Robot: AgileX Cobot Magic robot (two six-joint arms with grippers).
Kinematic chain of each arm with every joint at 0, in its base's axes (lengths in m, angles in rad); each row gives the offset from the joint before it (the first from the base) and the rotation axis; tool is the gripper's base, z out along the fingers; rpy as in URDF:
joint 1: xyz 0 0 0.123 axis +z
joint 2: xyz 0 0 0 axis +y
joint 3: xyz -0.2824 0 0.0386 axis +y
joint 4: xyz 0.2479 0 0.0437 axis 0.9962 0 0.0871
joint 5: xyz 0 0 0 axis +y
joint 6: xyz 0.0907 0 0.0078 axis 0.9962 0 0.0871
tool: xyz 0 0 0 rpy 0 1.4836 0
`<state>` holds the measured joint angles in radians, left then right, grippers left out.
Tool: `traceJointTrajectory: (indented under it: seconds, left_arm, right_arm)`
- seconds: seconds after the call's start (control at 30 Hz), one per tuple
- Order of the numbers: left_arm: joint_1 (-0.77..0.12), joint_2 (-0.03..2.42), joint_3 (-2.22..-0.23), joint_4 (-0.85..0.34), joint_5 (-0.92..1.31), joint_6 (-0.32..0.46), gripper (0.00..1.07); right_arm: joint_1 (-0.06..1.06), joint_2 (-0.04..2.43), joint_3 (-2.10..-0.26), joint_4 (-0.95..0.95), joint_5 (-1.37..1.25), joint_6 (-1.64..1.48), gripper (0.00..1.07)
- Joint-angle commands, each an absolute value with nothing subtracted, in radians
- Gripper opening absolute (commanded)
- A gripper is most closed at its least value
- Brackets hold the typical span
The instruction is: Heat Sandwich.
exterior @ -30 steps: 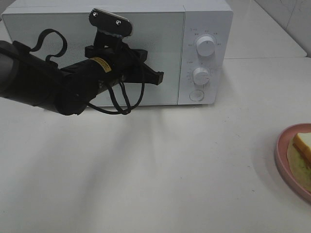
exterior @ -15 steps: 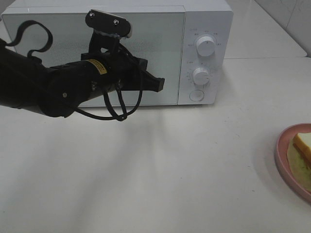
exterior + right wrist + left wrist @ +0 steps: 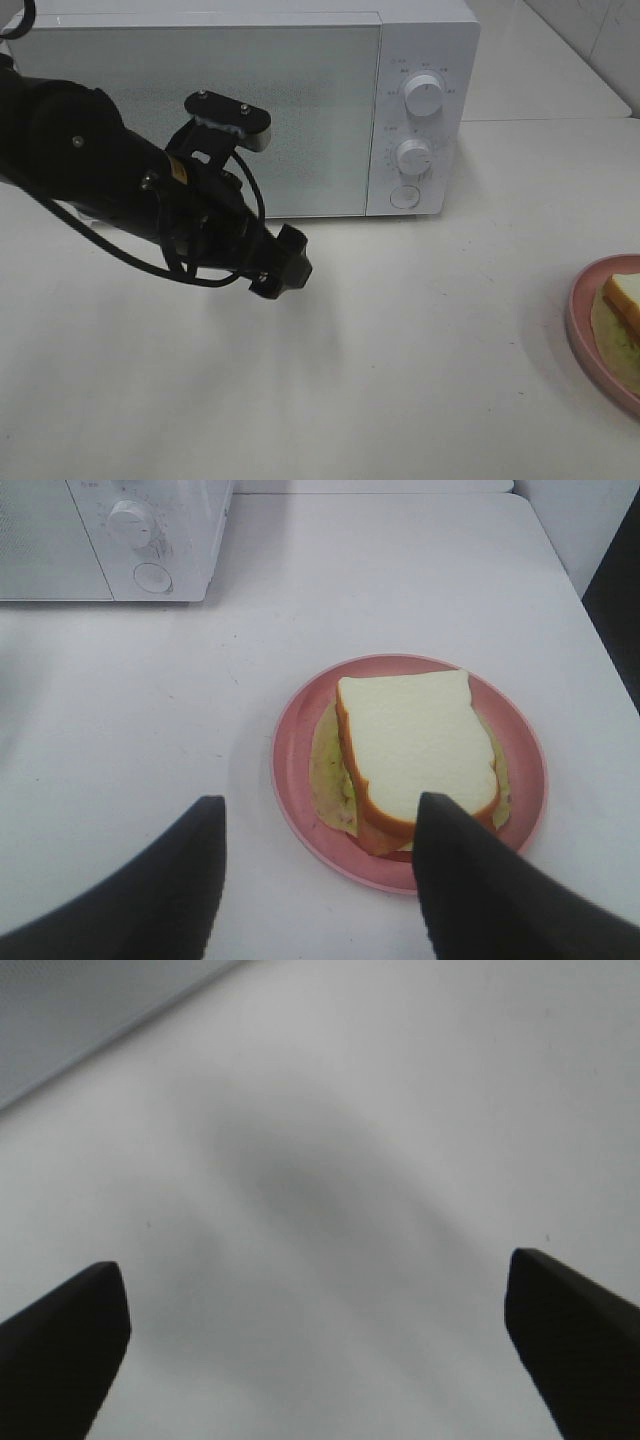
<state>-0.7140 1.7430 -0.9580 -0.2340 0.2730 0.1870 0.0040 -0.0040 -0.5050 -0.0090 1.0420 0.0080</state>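
Observation:
The sandwich [image 3: 415, 745], white bread over an orange filling and a pale green leaf, lies on a pink plate [image 3: 295, 740]. Only a corner of the sandwich [image 3: 622, 297] and the plate's rim [image 3: 580, 320] show at the right edge of the high view. My right gripper [image 3: 320, 805] hovers open over the plate's near side, holding nothing. My left gripper [image 3: 281, 273] points down at the table in front of the microwave [image 3: 300, 100]. Its fingertips [image 3: 80, 1330] stand wide apart over bare table, so the left gripper [image 3: 312, 1265] is open and empty.
The white microwave has its door shut and two knobs [image 3: 424, 93] above a round button [image 3: 404, 197] on its right panel. It also shows in the right wrist view as the microwave [image 3: 100, 530]. White table [image 3: 400, 380] spreads between it and the plate.
My left arm swung down from in front of the microwave door toward the table, and its jaws went from shut to open. The plate and sandwich stayed put.

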Motion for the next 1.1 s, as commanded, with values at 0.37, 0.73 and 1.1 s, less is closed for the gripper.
traceJointTrajectory:
  seconds: [0.37,0.73,1.1]
  left_arm:
    - [-0.703,1.573,-0.959,-0.116,0.648,0.161,1.01]
    - [-0.417,1.520,-0.957,-0.166,0.991,0.160,1.01]
    - [-0.119,1.280,-0.936,-0.159,1.124,0.083,1.01]
  right_arm:
    - [0.000,-0.031,-0.503,-0.009,1.038,0.006,0.56]
    - [0.000,-0.031,-0.503,-0.009,1.038,0.006,0.56]
    - [0.000,-0.031,-0.503,-0.009,1.038,0.006,0.56]
